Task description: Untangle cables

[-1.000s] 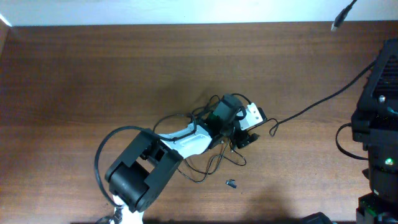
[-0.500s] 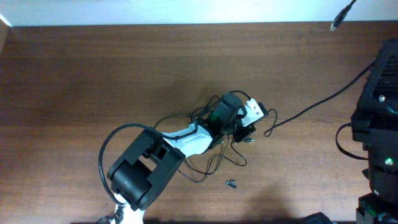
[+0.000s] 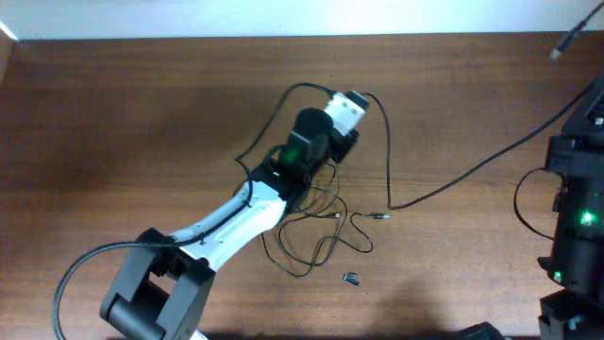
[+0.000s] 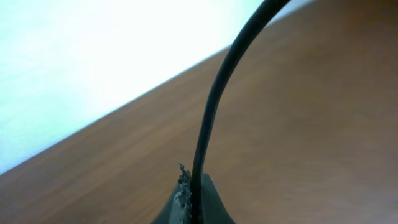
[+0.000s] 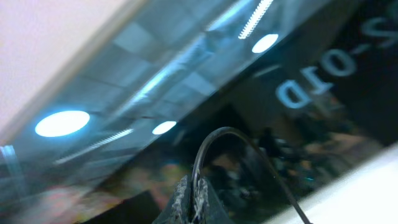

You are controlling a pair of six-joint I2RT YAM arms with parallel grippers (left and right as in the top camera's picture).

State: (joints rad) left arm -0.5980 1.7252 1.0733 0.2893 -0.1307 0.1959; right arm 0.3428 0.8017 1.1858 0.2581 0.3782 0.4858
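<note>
table (image 3: 113, 104): brown wood, with a white strip along the far edge.
left arm (image 3: 236, 212): it reaches from the near left corner to the middle of the table.
left gripper (image 4: 191, 204): its fingers are pressed together on a black cable. The cable comes out of the tips and goes up with a small bend.
right gripper (image 5: 189, 198): its fingers are pinched on a thin cable too. That cable goes up, curves over and comes down to the right. Behind it I see only glass and lights.
cables (image 3: 316, 236): a loose pile of thin black loops lies on the table. It is on the near side of the left arm's end and partly under it.
long cable (image 3: 472, 168): it has a sharp bend near the middle of the table. One way it runs over the wood to the right edge. The other way it goes toward the far side and up to the left gripper's fingers.
shiny plug (image 3: 377, 216): it lies just beside the pile, close to the sharp bend.
far plug (image 3: 557, 52): it shows up at the far right corner.
small dark piece (image 3: 350, 278): it lies alone on the near side of the pile and does not touch it.
</note>
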